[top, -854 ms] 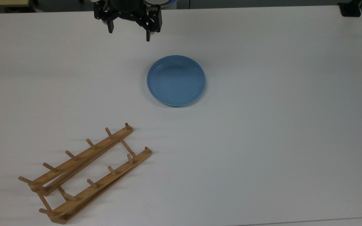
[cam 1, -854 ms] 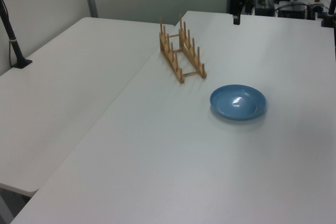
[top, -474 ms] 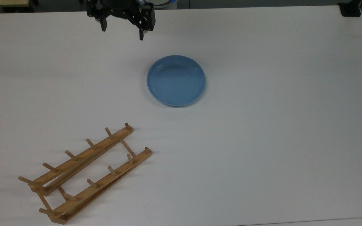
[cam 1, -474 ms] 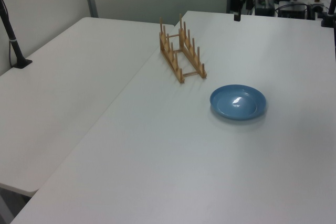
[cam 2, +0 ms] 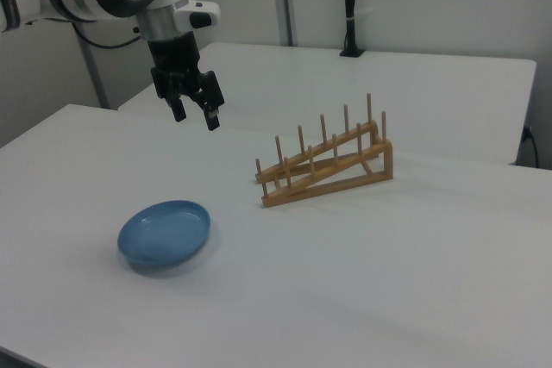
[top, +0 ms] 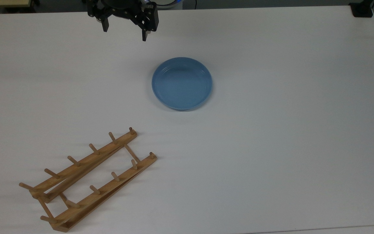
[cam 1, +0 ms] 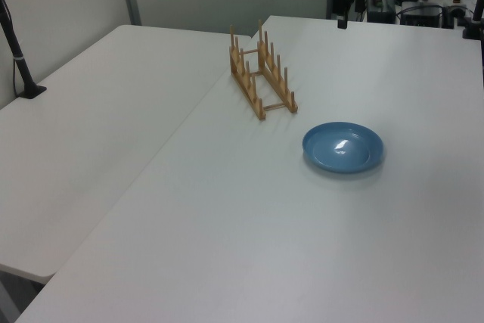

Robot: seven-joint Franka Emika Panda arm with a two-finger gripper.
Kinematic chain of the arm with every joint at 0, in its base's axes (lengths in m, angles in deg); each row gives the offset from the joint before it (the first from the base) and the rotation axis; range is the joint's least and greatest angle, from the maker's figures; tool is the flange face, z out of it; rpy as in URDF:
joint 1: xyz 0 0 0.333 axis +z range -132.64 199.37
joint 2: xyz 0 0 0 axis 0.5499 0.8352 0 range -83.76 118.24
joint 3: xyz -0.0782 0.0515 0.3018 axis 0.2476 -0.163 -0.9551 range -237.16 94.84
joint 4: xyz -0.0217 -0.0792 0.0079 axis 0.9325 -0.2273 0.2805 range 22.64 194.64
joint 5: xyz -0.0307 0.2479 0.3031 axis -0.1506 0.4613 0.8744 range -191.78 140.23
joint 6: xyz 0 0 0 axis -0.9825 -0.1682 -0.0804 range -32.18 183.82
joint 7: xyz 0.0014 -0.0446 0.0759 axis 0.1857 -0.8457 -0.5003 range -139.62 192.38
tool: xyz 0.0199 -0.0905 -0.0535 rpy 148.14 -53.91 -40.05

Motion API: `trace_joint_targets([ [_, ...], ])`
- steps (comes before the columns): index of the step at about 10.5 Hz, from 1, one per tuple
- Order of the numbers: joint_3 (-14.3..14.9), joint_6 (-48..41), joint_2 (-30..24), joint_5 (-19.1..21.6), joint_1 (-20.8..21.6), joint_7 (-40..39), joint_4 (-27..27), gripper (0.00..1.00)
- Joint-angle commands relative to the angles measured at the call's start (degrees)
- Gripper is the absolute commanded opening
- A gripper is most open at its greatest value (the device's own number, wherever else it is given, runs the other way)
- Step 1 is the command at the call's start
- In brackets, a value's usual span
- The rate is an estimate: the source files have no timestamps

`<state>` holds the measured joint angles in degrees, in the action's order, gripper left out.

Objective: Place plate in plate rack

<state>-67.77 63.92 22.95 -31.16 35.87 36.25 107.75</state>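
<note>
The plate [top: 182,83] is the landmark here. It lies flat and right side up on the white desk [top: 287,130], untouched. In the top view the tool [top: 124,32] hangs up and to the top view's left of the plate, near the desk's far edge and clear of the plate's rim; in the right view the tool [cam 2: 194,113] is well above and behind the plate [cam 2: 165,233], with open air between them. Its 2 fingers stand wide apart and hold nothing.

The plate rack [top: 86,177] sits on the other side of the plate from the tool: down and to the top view's left of the plate, well apart from it. Its 2 rails run on a diagonal, with the near end pointing back up toward the plate. In the left view the plate rack [cam 1: 261,79] stands just beyond the plate [cam 1: 342,147], pegs upright and all slots empty.

So the coming move, as I judge it, is a reach down and toward the top view's right to bring the tool over the plate's near rim; being round, the plate offers no long axis.

Against the frame 0.9 s ago, the tool has shifted toward the top view's left and slightly up, away from the plate; plate and rack have not moved.
</note>
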Motion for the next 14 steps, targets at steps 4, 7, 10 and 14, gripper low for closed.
trace_joint_targets([
  [4,-0.05,-1.06,-0.96,-0.86,0.3,-5.98,1.94,1.0],
  [7,-0.05,2.09,-0.87,-0.95,0.04,-13.63,6.67,1.0],
  [10,-0.31,5.17,-0.17,-2.17,0.65,-22.86,13.43,1.0],
  [14,-0.49,11.41,6.49,-3.06,2.5,-22.18,16.44,0.78],
])
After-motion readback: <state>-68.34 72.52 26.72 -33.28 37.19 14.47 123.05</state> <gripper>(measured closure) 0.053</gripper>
